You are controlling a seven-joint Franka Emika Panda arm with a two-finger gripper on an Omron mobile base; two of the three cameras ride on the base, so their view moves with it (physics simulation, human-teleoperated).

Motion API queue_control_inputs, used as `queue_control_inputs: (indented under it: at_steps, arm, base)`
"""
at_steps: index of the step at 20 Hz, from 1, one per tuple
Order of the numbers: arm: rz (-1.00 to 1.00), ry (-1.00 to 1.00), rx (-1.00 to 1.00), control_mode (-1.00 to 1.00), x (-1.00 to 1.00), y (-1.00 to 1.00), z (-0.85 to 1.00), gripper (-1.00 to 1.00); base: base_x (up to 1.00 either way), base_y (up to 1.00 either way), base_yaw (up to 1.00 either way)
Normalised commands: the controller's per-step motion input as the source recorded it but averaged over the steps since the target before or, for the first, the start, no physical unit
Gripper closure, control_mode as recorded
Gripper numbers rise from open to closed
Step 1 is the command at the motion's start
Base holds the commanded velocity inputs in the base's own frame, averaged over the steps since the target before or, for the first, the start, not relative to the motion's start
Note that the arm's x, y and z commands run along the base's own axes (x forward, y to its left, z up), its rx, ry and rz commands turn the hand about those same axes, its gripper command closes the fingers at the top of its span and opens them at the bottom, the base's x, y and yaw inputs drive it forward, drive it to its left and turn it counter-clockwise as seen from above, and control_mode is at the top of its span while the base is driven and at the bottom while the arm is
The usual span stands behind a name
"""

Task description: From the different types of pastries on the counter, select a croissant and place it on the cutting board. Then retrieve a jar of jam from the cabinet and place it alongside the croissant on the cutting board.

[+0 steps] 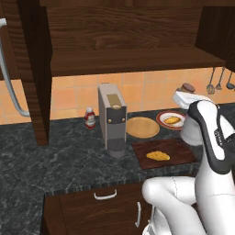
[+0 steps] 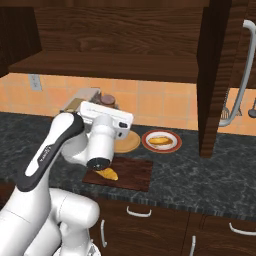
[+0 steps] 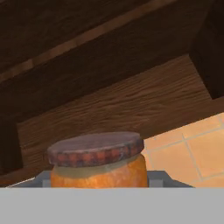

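Observation:
My gripper [image 3: 98, 178] is shut on the jar of jam [image 3: 97, 161], an orange jar with a dark brown lid held between the grey fingers [image 3: 43, 179]. In the left base view the jar of jam [image 1: 187, 87] rides on top of the white hand, below the cabinet [image 1: 133, 59] shelf and above the counter [image 1: 55, 156]. The croissant [image 1: 158, 156] lies on the dark cutting board [image 1: 181, 149], below the hand. From the right, the jar of jam [image 2: 107, 99] sits behind the hand, and the croissant [image 2: 108, 174] lies at the cutting board's [image 2: 134, 172] left end.
A red-rimmed plate [image 1: 161, 120] with an orange-brown pastry [image 1: 172, 120] and a round tan disc [image 1: 142, 127] lie behind the board. A grey coffee machine [image 1: 112, 119] and a red bottle [image 1: 90, 118] stand to the left. Utensils [image 1: 215, 82] hang on the tiled wall.

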Motion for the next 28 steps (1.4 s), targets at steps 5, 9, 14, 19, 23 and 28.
queue_control_inputs:
  at_steps: [5,9,14,19,23,28]
  arm:
    - [0.04,0.41,0.03,-1.00,0.00,-0.42,-0.20,1.00]
    - [0.00,0.36,0.00,-1.00,0.00,-0.41,-0.26,1.00]
    - [0.00,0.39,-0.09,-1.00,0.12,-0.21,-0.50,1.00]
    - [0.00,0.63,-0.40,-1.00,0.68,0.48,-0.52,1.00]
    - [0.00,0.51,-0.37,-1.00,0.58,0.46,-0.52,1.00]
    - [0.00,0.48,-0.20,-1.00,0.57,0.02,-0.68,1.00]
  base:
    - [0.00,0.00,0.00]
    - [0.00,0.00,0.00]
    - [0.00,0.00,0.00]
    - [0.00,0.00,0.00]
    - [0.00,0.00,0.00]
    - [0.00,0.00,0.00]
